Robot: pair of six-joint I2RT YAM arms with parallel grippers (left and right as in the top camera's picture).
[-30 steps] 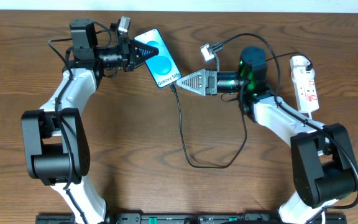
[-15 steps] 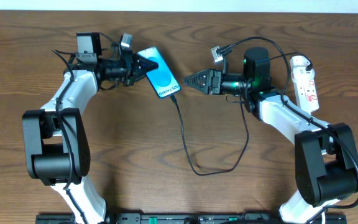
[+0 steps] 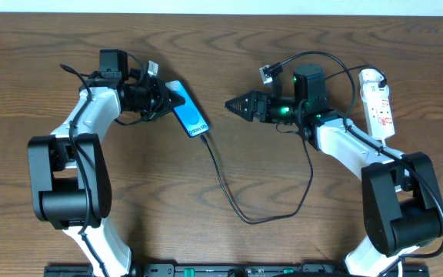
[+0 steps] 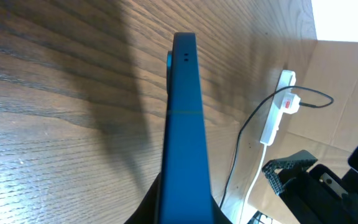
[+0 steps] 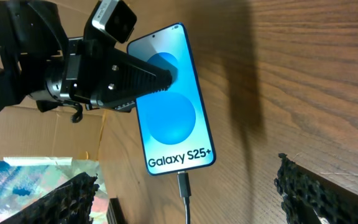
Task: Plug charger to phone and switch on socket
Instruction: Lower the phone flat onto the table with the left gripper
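**Spotter:** Where's the phone?

**Operator:** I've got the phone (image 3: pixel 189 112) in my left gripper (image 3: pixel 171 98), which is clenched on its upper end. From overhead it is held at a slant, top end toward my left arm. On my right wrist camera its blue screen faces me and reads "Galaxy S25+". I can't tell whether its lower edge touches the tabletop (image 3: pixel 206 46).

**Spotter:** And the charger?

**Operator:** The charger (image 3: pixel 229 196) has its black connector seated in the port at the phone's lower end. From there the thin cable runs down the tabletop below the phone, curls into a loop and climbs away to the phone's right, under my right arm.

**Spotter:** Your right side?

**Operator:** My right gripper (image 3: pixel 231 104) sits near the phone's right, apart from it and pointing at it. Its fingers (image 5: pixel 73 193) are spread wide with nothing between them.

**Spotter:** The power strip?

**Operator:** The white power strip (image 3: pixel 377 104) lies well to the phone's right, beyond my right arm. My left wrist camera shows a white plug head on it with a thin black cable leaving it. The switch is too small for me to read.
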